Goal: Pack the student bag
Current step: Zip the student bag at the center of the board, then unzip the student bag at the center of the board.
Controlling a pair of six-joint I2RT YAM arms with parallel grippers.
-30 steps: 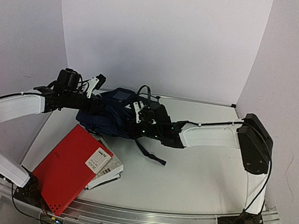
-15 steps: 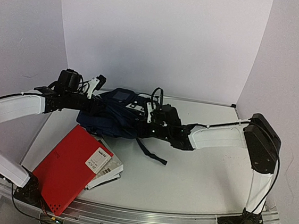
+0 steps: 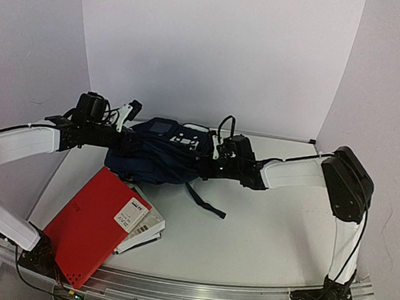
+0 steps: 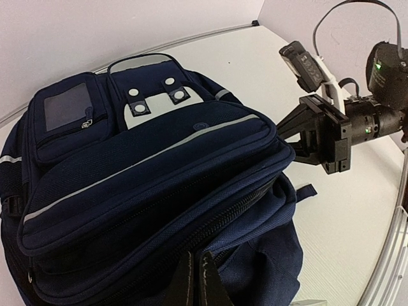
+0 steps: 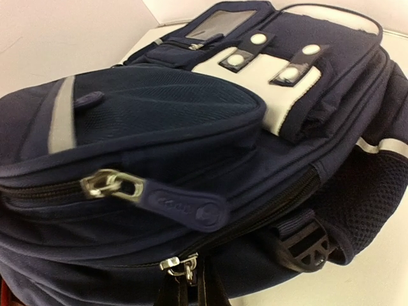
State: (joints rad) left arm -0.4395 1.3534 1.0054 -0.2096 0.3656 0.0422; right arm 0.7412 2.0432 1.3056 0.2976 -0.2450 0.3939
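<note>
Getting the student bag (image 3: 153, 156) open, by the look of it, not yet loading anything. Lying front-up at the far middle of the tabletop (image 3: 270, 229), main zip partly open, one black strap (image 3: 205, 202) trailing toward the near side. Pinching what appears to be the small metal zipper pull (image 5: 178, 264) with the right end effector (image 5: 188, 287), fingers pressed together at the bag's right edge. Bracing the opposite side with the left end effector (image 4: 194, 284), fingers likewise together against the fabric by the main zip; cannot tell whether cloth is caught between them. Next move, as a judgement: draw the pull further along the zip track while holding the bag against the tug, or risk sliding the whole bag. Only then reach for the red book (image 3: 96, 221) at the near left, right by the bag.
</note>
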